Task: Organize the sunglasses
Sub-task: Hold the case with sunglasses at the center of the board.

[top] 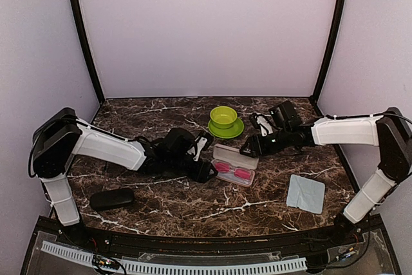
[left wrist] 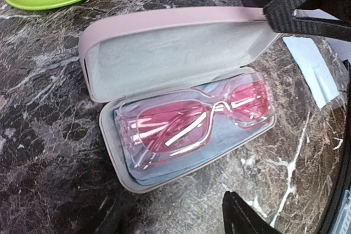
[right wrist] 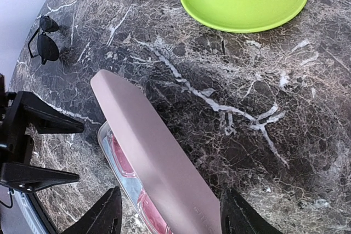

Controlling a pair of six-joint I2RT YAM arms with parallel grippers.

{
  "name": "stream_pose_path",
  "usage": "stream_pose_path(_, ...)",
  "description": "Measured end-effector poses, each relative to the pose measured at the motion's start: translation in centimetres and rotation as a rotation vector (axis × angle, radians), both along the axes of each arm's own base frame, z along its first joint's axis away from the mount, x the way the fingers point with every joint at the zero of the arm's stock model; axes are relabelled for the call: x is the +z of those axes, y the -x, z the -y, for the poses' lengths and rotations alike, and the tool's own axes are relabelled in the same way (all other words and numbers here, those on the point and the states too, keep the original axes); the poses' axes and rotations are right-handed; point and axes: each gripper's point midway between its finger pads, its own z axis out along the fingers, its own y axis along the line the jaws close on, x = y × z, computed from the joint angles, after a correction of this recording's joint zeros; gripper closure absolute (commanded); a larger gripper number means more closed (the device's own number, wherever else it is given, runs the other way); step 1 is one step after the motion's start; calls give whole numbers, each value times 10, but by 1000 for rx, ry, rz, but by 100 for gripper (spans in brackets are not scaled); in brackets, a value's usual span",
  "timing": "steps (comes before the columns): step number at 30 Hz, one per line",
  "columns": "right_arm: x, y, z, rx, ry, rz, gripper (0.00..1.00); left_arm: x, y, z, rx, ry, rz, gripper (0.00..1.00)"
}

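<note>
While red sunglasses [left wrist: 197,121] lie in pink case [left wrist: 107,130], left fingers [left wrist: 244,217] apart nearby, right fingers [right wrist: 101,215] apart astride lid [right wrist: 159,157].

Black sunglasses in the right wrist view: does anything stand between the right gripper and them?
Yes. The pink case's raised lid sits between the right gripper's open fingers, and the left gripper hangs close beside the way. Past those, the black sunglasses lie on the marble table.
</note>
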Motion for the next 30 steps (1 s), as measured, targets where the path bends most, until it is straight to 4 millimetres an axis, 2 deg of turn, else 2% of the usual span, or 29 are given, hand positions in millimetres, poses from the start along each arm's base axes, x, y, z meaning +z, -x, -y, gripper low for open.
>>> stream_pose_path(8, -1, 1, 0, 10, 2, 2, 39, -27, -8, -1, 96, -98, -23, 34)
stream_pose_path(19, 0, 1, -2, 18, -3, 4, 41, -31, -14, 5, 113, -106, -35, 34)
stream_pose_path(30, 1, 2, -3, 25, -11, -1, 42, -35, -8, 5, 104, -126, -48, 35)
